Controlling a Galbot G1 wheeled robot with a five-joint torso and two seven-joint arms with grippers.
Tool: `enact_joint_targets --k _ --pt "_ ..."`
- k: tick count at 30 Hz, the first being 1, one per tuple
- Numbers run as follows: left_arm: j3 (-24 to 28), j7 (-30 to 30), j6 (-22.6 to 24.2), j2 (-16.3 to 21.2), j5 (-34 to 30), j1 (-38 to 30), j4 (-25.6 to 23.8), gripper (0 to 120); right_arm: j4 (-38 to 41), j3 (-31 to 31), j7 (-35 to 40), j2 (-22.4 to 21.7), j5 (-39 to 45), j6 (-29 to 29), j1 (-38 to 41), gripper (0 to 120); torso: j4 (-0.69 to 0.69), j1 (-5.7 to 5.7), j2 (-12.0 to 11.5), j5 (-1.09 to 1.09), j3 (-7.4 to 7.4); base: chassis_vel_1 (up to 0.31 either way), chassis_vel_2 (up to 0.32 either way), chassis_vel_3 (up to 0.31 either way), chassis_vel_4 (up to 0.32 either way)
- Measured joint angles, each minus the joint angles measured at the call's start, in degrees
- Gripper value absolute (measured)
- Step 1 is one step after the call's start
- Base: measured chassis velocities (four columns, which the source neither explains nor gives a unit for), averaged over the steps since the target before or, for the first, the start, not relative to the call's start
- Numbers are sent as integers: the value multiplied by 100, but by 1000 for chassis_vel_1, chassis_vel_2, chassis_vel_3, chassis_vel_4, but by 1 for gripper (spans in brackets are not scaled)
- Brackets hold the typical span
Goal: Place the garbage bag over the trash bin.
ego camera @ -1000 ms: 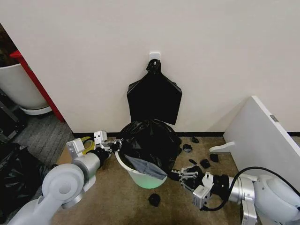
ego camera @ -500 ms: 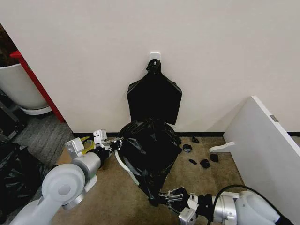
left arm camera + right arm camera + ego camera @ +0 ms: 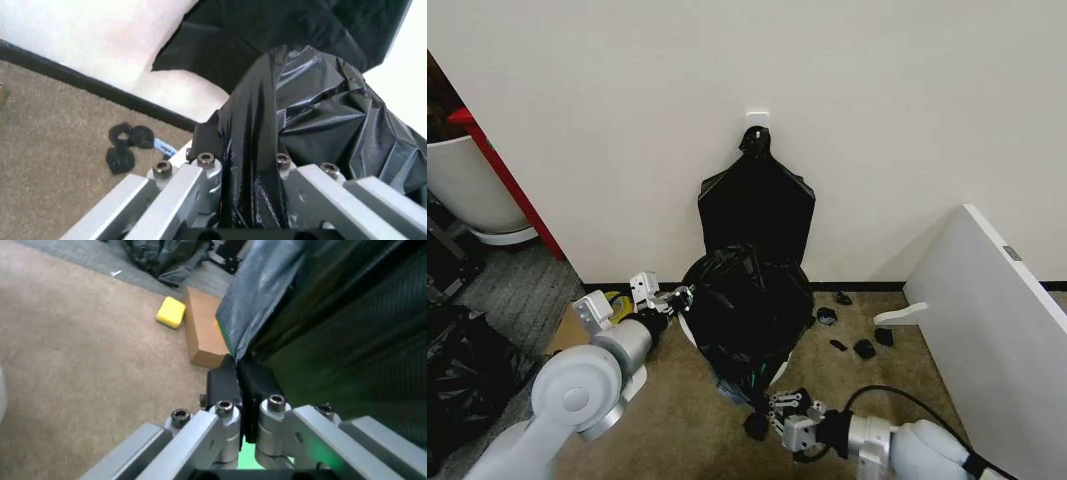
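Observation:
The glossy black garbage bag point(image 3: 749, 312) is draped over the trash bin, of which a sliver of white rim point(image 3: 686, 328) shows at the left. My left gripper point(image 3: 677, 297) is shut on the bag's edge at that rim; in the left wrist view the bag point(image 3: 313, 110) is pinched between the fingers point(image 3: 200, 172). Low in front of the bin, my right gripper point(image 3: 777, 404) is shut on the bag's lower edge. The right wrist view shows that gripper point(image 3: 243, 390) clamped on the plastic point(image 3: 333, 300), with a green tint just beneath.
A flat bundle of black bags point(image 3: 757, 205) hangs on the wall behind the bin. Black scraps point(image 3: 864, 348) lie on the carpet to the right and one point(image 3: 755, 425) by my right gripper. A white board point(image 3: 987, 300) leans at right. A cardboard box point(image 3: 203, 330) and yellow sponge point(image 3: 171, 312) lie at left.
My right gripper has swung in from the right to the bin's front, drawing the bag's edge down. The bin's white and green front is now covered. My left gripper has barely moved.

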Motion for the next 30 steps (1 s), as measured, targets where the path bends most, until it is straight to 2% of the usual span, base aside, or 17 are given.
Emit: enact_joint_targets --k 5,13,21,26,30 --pt "14 -50 -93 -93 56 40 78 5 -115 -233 220 167 303 -346 155 0 0 0 0 0 0 0 0 0 0" --pt "25 -101 -101 -185 32 76 89 5 -331 -296 442 410 113 -592 193 0 0 0 0 0 0 0 0 0 0" --pt "5 -105 -118 -186 44 68 168 5 -231 -149 472 427 227 -460 -67 0 0 0 0 1 0 0 0 0 0" --pt "-54 -93 -182 -194 55 9 314 5 28 152 293 258 436 -177 -273 14 0 0 0 0 0 0 0 0 0" --pt "-161 -22 -278 -187 114 -1 470 5 262 529 85 -48 662 123 -492 33 0 0 0 0 0 0 0 0 0"
